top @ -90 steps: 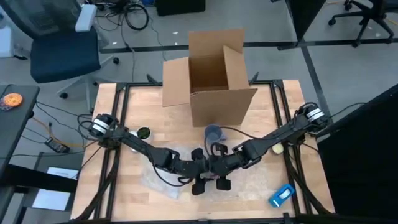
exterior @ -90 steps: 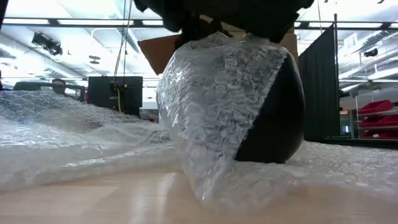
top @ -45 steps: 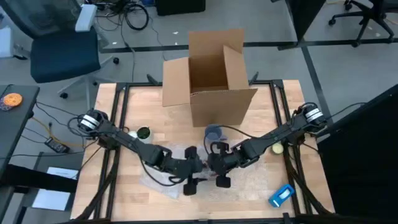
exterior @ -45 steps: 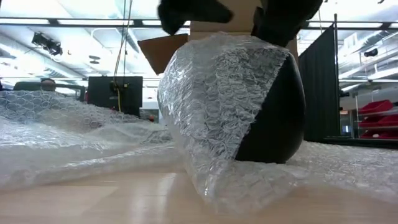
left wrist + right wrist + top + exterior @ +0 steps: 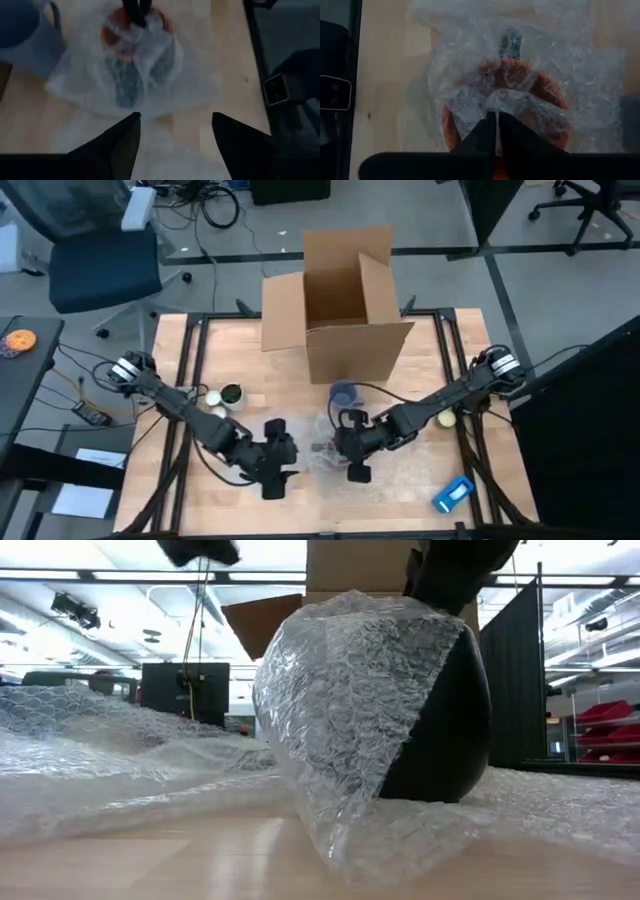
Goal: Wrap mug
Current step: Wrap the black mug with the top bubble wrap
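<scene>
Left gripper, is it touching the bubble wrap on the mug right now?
Apart. In the left wrist view the left gripper is open, with bare table between its fingers and the bubble wrap over the mug; the high view agrees.

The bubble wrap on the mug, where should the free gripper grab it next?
Probably the loose bubble wrap lying flat beside the half-covered mug, pinching its edge from above. The right gripper pins the top; the left gripper is open.

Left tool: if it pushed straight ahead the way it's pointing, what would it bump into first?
Probably the bubble wrap draped over the mug, which sits dead ahead between the open left tool's fingers. The right tool pinches the wrap just beyond. Depth is hard to judge.
</scene>
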Robot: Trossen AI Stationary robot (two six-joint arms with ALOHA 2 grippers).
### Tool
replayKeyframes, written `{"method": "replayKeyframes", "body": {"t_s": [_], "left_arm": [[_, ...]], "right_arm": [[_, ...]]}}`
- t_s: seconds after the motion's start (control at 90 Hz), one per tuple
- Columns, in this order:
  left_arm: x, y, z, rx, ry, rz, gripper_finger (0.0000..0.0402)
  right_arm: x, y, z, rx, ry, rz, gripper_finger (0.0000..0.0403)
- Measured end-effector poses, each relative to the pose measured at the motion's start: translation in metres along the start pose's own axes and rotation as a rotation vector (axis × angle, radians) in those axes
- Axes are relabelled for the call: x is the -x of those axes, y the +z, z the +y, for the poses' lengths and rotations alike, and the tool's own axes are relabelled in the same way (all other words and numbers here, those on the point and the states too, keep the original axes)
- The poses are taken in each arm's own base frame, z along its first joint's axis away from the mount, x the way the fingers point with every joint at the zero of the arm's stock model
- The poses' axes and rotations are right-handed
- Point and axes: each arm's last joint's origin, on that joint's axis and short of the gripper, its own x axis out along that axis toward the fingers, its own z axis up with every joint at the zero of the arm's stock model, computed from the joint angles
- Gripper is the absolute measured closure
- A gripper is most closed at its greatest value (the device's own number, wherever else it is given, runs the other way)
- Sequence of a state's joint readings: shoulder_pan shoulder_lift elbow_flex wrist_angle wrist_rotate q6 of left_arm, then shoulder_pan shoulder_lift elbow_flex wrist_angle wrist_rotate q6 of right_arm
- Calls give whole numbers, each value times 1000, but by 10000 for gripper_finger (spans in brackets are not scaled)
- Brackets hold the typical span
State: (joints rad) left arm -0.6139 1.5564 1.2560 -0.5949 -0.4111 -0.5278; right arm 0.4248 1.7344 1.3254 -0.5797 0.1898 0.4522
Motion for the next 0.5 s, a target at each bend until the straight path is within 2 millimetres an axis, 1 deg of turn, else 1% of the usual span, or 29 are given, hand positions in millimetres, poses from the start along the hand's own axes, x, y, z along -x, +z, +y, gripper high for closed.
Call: {"method": "replayKeyframes", "body": {"t_s": [0.144, 0.333, 0.5], "left_arm": [[13, -7, -12, -27, 17, -41, 174], [19, -13, -22, -25, 24, -62, 174], [21, -17, -23, -20, 30, -47, 174]], "right_arm": [[0, -1, 2, 3, 3, 0, 403], [-15, -3, 2, -11, 3, 33, 403], [-23, -5, -2, -24, 17, 73, 403]]}}
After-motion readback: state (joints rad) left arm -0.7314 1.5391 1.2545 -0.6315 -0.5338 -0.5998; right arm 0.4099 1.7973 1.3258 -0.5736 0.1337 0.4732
